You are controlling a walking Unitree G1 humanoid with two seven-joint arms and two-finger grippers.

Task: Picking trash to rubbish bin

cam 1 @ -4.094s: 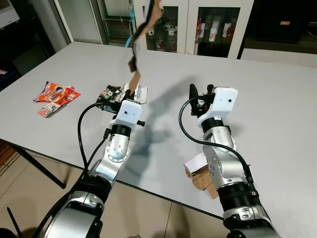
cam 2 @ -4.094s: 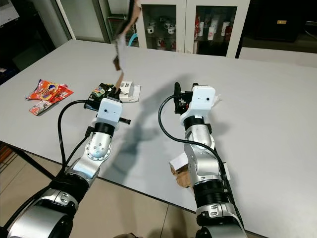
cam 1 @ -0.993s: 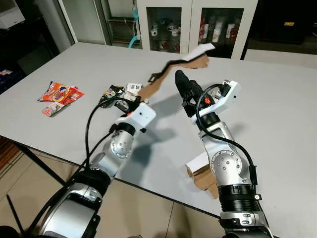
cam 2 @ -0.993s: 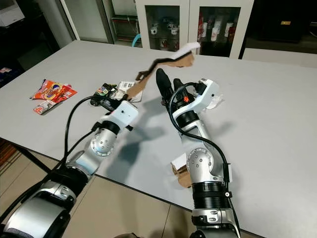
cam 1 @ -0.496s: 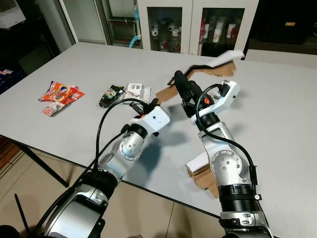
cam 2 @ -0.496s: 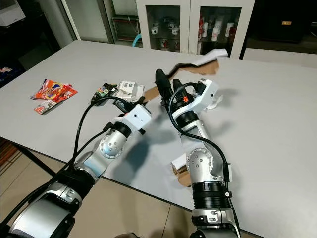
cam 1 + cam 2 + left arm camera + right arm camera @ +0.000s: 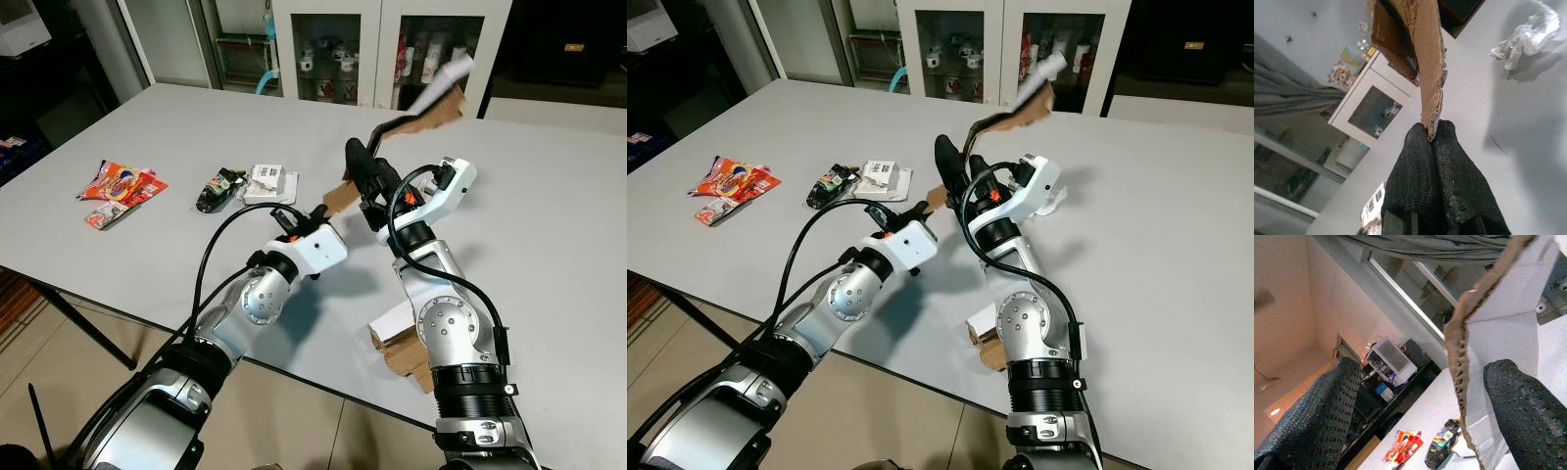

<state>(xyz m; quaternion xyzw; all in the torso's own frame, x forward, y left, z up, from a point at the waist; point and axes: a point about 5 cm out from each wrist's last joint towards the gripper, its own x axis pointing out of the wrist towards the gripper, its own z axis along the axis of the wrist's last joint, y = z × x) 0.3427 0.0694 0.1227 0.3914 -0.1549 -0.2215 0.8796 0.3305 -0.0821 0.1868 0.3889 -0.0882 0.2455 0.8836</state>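
Relative to the grey table (image 7: pixel 549 235), the red snack wrappers (image 7: pixel 118 186) lay near its left edge, and right of them a dark crumpled wrapper (image 7: pixel 217 189) sat beside a small white box (image 7: pixel 269 183). The left claw (image 7: pixel 1431 139) hung above the table's middle, its black fingers (image 7: pixel 1415 166) pinched shut on the lower end of a torn cardboard strip (image 7: pixel 416 113). The strip was brown, ragged-edged and curled, with a white face toward its far tip. Its long axis rose steeply from the claw, up and to the right, above the table. The right claw (image 7: pixel 367 181) stood just right of the left one, its fingers (image 7: pixel 1528 418) spread apart on either side of the strip. A crumpled white tissue (image 7: pixel 1528 29) lay on the table beyond. At the table's near edge, under the right arm, sat a brown cardboard piece (image 7: pixel 397 343).
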